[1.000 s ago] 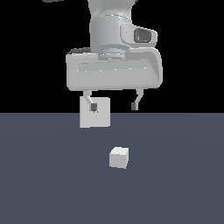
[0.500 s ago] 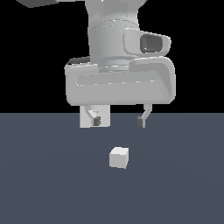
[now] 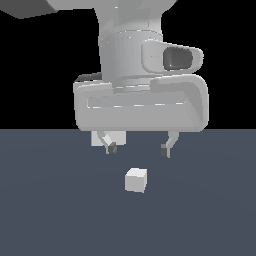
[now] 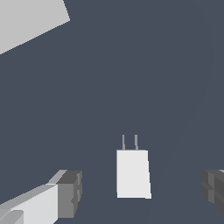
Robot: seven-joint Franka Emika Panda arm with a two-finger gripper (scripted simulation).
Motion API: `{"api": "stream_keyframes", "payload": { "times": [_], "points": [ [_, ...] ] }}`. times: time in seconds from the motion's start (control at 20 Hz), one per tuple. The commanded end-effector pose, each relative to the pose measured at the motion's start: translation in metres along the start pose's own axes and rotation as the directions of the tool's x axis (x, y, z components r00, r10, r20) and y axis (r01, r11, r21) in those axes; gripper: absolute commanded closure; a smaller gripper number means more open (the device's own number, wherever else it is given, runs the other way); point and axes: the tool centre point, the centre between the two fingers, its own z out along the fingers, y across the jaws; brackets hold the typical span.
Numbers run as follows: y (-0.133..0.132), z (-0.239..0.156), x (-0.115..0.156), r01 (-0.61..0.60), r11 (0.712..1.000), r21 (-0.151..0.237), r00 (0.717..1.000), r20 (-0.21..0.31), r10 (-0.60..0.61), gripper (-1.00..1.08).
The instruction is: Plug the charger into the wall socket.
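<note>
Grasping is not begun: claw (image 3: 139,148), fingers apart and empty, is hovering above charger (image 3: 136,180) lying on surface (image 3: 50,210), wall socket (image 3: 98,138) waiting behind.

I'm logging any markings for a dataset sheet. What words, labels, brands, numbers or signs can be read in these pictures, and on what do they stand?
None: no text, number or sign can be read in either view.
The charger is plain off-white, with two bare prongs.
The wall socket shows only a blank pale face.
The hand and the arm housing carry no lettering or logo.
</note>
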Motion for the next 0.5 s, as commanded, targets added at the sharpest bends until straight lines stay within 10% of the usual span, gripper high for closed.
{"api": "stream_keyframes", "payload": {
  "times": [0.0, 0.45],
  "points": [
    [0.0006, 0.0012, -0.0008, -0.005, 1.0, -0.001, 1.0, -0.004, 0.005, -0.92],
    [-0.0002, 0.0021, -0.0006, -0.002, 1.0, 0.0, 1.0, -0.002, 0.002, -0.92]
  ]
}}
